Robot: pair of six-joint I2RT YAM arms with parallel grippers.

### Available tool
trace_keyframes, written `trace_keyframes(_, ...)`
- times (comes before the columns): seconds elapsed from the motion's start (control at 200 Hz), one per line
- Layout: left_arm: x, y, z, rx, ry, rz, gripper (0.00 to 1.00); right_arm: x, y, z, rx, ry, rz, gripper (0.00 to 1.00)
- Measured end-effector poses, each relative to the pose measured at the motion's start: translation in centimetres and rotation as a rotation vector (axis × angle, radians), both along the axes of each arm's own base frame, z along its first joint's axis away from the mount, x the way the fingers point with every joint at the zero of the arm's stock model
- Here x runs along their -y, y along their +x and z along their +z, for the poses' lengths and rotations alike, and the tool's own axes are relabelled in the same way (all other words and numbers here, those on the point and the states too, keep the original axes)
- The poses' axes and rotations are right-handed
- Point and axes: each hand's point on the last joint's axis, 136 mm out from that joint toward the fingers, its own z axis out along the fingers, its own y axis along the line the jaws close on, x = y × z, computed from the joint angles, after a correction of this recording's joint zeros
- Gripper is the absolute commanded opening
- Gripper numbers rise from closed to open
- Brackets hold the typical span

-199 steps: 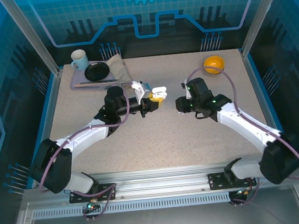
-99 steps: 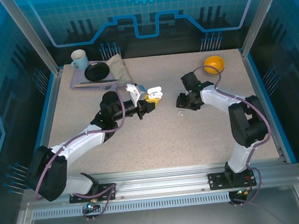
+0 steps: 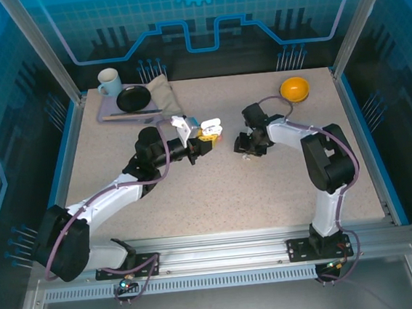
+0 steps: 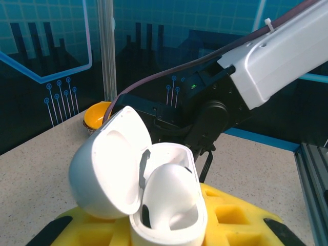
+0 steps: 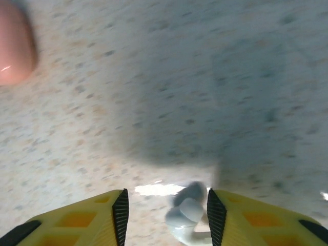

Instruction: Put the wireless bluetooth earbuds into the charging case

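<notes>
White bean-sized earbud (image 5: 185,214) sits between my right gripper's (image 5: 166,211) parted fingers, arm folded low onto speckled table (image 5: 215,77); left wrist view shows left gripper (image 4: 164,228) clamping open white rounded case (image 4: 110,174).

the top camera sits above and behind the arm bases, looking down and forward over the whole table (image 3: 217,197) from far off, with the bowl (image 3: 294,88) at the far right. the left wrist camera sits low and very near the open case (image 4: 154,205), facing level across the table toward the bowl, with the right arm (image 4: 266,56) in front of it; the top view shares all three. the right wrist camera points straight down, close and blurred, at tabletop near-left of the bowl, the right gripper (image 5: 165,205) at its lower edge.
</notes>
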Motion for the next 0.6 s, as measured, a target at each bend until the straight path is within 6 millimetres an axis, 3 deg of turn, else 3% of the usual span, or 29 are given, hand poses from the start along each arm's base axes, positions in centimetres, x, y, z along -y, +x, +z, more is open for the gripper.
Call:
trace_keyframes(0.13, 0.0, 0.0, 0.0, 0.0, 0.0, 0.0, 0.0, -1.6, -1.3, 1.4, 0.014, 0.061, 0.037, 0.45)
trace_keyframes(0.33, 0.0, 0.0, 0.0, 0.0, 0.0, 0.001, 0.0, 0.2, -1.2, 4.3, 0.096, -0.022, 0.012, 0.46)
trace_keyframes(0.47, -0.1, 0.1, 0.0, 0.0, 0.0, 0.008, 0.0, 1.1, -1.4, 3.8, 0.075, -0.108, -0.001, 0.46)
trace_keyframes(0.6, -0.2, 0.2, -0.1, -0.001, 0.0, 0.017, 0.0, 0.2, -3.0, 2.5, 0.007, -0.131, -0.006, 0.46)
